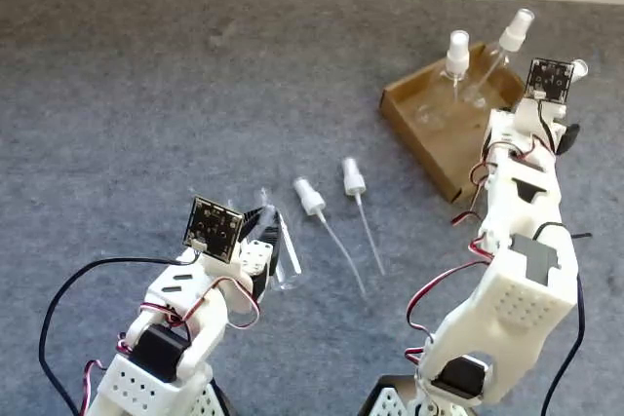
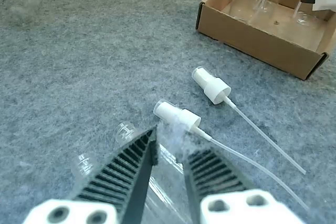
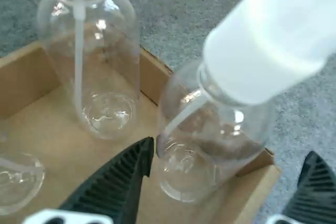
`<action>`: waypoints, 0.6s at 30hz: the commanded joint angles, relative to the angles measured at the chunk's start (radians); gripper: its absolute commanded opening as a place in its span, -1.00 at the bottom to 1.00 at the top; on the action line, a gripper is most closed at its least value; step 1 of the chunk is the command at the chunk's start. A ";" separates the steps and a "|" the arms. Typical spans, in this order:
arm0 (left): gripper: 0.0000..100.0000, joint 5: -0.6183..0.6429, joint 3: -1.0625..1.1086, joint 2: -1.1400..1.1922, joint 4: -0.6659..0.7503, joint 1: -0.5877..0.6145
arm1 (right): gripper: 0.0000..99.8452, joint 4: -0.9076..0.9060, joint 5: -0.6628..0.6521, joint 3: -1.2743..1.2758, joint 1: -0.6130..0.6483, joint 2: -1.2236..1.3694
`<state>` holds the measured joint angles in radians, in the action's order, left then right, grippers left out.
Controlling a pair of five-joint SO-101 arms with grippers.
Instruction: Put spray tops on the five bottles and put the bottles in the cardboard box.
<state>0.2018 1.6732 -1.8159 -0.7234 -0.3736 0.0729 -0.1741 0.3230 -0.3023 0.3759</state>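
Right gripper [image 3: 231, 150] gaping over the brown cardboard box [image 3: 26, 85].
Clear white-topped plastic bottle [image 3: 215, 129] between its jaws; left gripper [image 2: 170, 145] over a bare clear bottle [image 1: 286, 260], grip I can't tell.

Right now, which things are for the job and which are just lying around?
For the job:
box
capped bottles in it
two bare bottles
two loose spray tops

Just lying about:
grey carpet
arm cables
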 commanded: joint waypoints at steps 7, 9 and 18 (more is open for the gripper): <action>-0.99 0.003 0.021 -0.001 0.003 0.013 | -0.24 -0.050 -0.011 0.013 -0.005 -0.288; -0.99 0.003 0.021 -0.001 0.003 0.013 | -0.24 -0.119 -0.011 0.025 -0.004 -0.334; -0.99 0.003 0.021 -0.001 0.003 0.013 | -0.24 -0.423 -0.011 0.033 -0.008 -0.599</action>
<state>0.2018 1.6732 -1.8159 -0.7234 -0.3736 -0.2677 -0.1741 0.3721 -0.3023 -0.0798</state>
